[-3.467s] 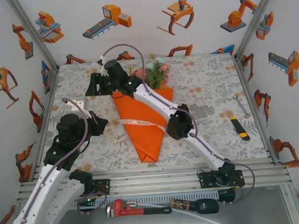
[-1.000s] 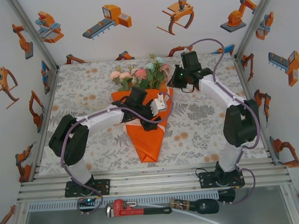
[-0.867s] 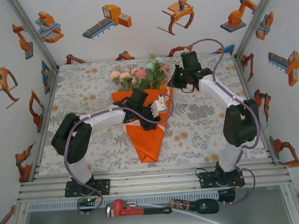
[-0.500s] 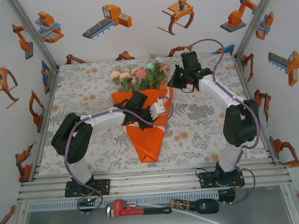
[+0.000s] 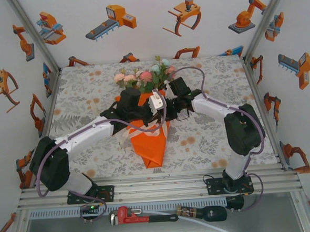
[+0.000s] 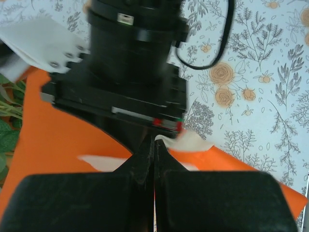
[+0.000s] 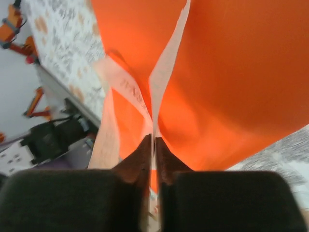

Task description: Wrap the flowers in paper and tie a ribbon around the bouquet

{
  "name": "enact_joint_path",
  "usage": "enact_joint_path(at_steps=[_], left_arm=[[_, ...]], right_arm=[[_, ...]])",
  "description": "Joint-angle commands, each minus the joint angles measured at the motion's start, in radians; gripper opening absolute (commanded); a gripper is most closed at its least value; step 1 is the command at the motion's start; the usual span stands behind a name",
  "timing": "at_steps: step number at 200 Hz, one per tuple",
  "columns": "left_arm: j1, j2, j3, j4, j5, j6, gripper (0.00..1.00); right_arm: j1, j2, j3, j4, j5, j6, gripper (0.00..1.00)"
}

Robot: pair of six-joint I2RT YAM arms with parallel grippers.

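Ribbon (image 7: pixel 164 72) across orange bouquet (image 5: pixel 151 145), left hand (image 6: pixel 153 143) clamped on it, right hand (image 7: pixel 154 138) pinching it too

Desk (image 5: pixel 84 83): pale grey cloth, leaf print with orange roses. Back wall (image 5: pixel 150 40), left wall (image 5: pixel 8 119), right wall (image 5: pixel 302 112): white, dotted with orange robot-arm and tool stickers. Aluminium posts (image 5: pixel 31 33) slant up the far corners. Slotted aluminium rails (image 5: pixel 159 188) along near edge. Light even, shadows soft.
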Motion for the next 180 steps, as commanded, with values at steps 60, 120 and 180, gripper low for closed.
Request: enact_joint_path(at_steps=[60, 120, 180], left_arm=[[0.005, 0.094, 0.044, 0.028, -0.09, -0.083, 0.0], [0.035, 0.228, 0.119, 0.02, -0.177, -0.237, 0.0], [0.039, 0.208, 0.068, 0.061, -0.17, -0.264, 0.0]], right_arm=[[-0.167, -0.244, -0.064, -0.108, 0.133, 0.003, 0.23], [0.13, -0.478, -0.364, 0.115, 0.53, 0.398, 0.31], [0.192, -0.187, -0.306, 0.271, 0.418, 0.476, 0.51]])
